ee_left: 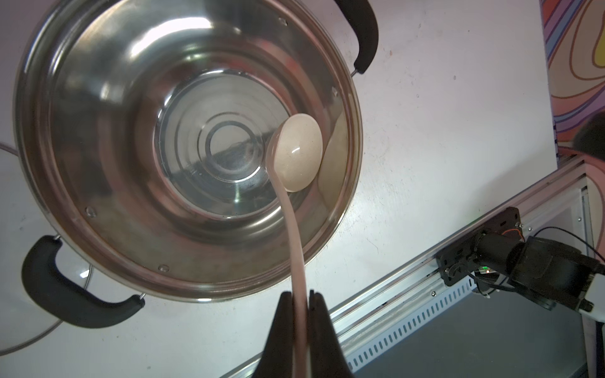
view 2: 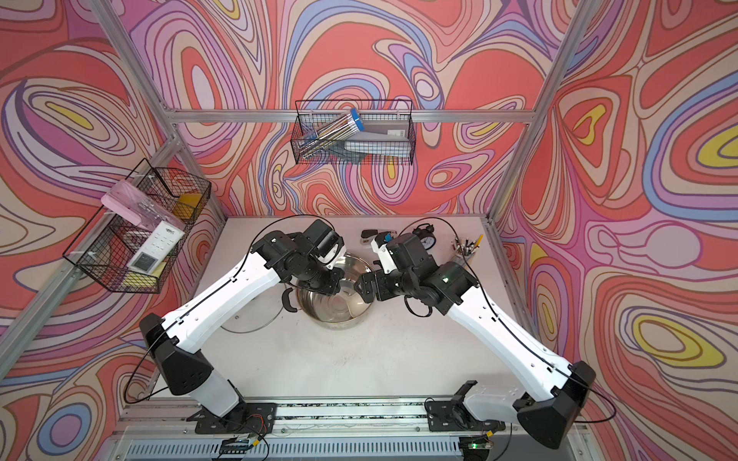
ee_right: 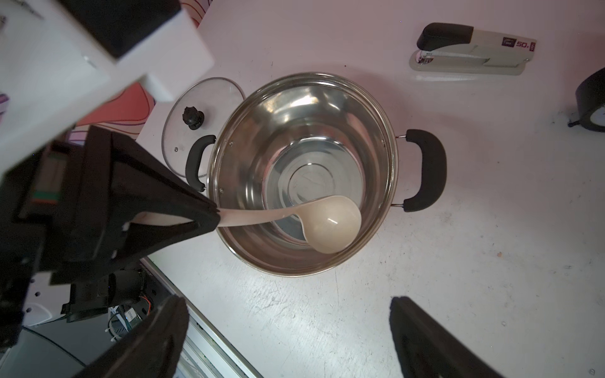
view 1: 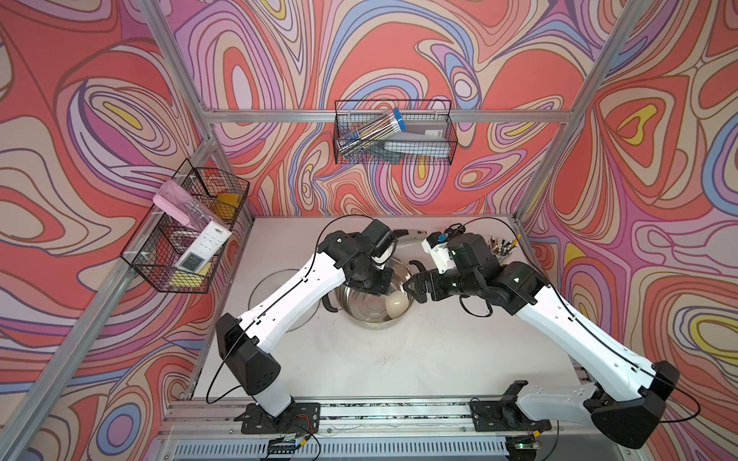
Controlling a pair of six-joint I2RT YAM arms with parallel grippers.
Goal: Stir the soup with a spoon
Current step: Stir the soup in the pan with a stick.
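Firmly, the left gripper clamps the cream-beige plastic ladle by its handle, bowl low inside the round steel pot for stirring; right gripper hangs open beside it.

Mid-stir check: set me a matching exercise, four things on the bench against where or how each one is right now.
Things:
1. spoon
2. glass lid
3. right gripper
4. stapler

States:
A. open, holding nothing
B. bowl down inside the pot, handle clamped in the left gripper
C. on the table towards the back wall, apart from the pot
D. flat on the table beside a pot handle, knob up

Pairs: 1-B, 2-D, 3-A, 4-C
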